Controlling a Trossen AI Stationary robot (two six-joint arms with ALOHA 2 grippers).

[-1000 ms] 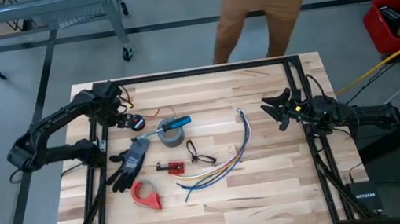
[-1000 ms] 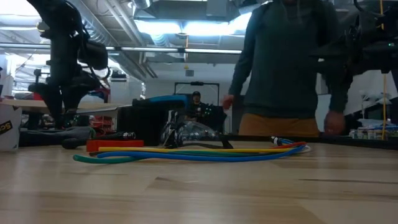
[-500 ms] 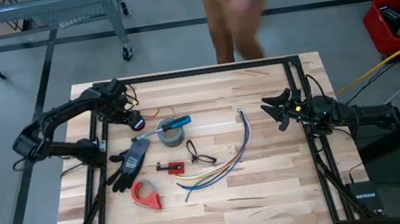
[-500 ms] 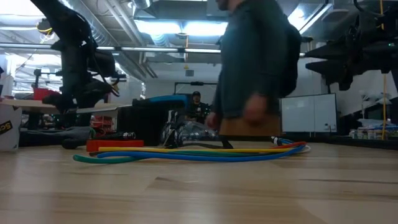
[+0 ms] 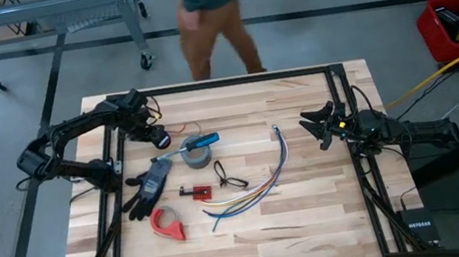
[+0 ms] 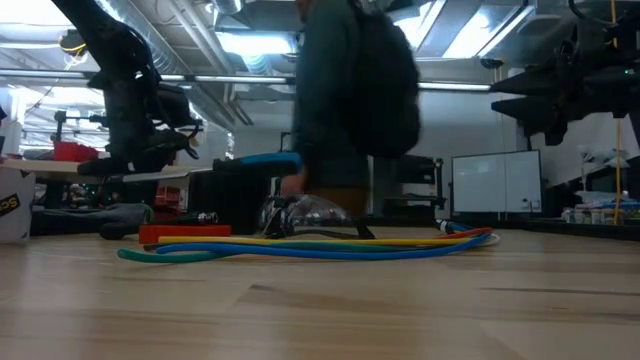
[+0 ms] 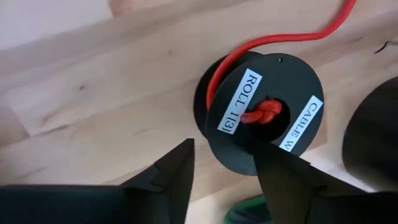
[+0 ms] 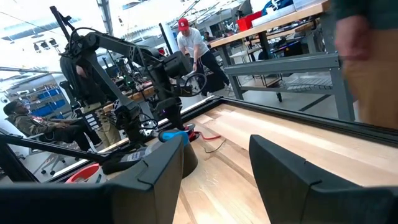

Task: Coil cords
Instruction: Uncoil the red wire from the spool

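A black spool (image 7: 264,115) with white labels carries the red wire, whose end is knotted through the spool's centre hole (image 7: 264,113). A loose strand (image 7: 311,31) runs off over the table. In the high view the spool (image 5: 159,139) is at the table's far left. My left gripper (image 7: 224,171) slants down over it, fingers apart, one on each side of the spool's near rim. My right gripper (image 5: 319,127) is open and empty, raised at the table's right side. My left gripper has one finger (image 7: 280,177) in front of the spool's rim (image 7: 249,168) in the wrist view. I cannot tell whether it touches the spool.
A grey tape roll (image 5: 198,158) bearing a blue-handled screwdriver (image 5: 202,141) lies right of the spool. Nearer lie a dark glove (image 5: 149,188), a red tape dispenser (image 5: 168,221), a pair of black-framed glasses and multicoloured wires (image 5: 260,183). A person (image 5: 212,12) walks beyond the far edge.
My left gripper has lowered a little and tipped from pointing down to a slant. The spool stays about where it was. The person behind the table has walked toward the left.
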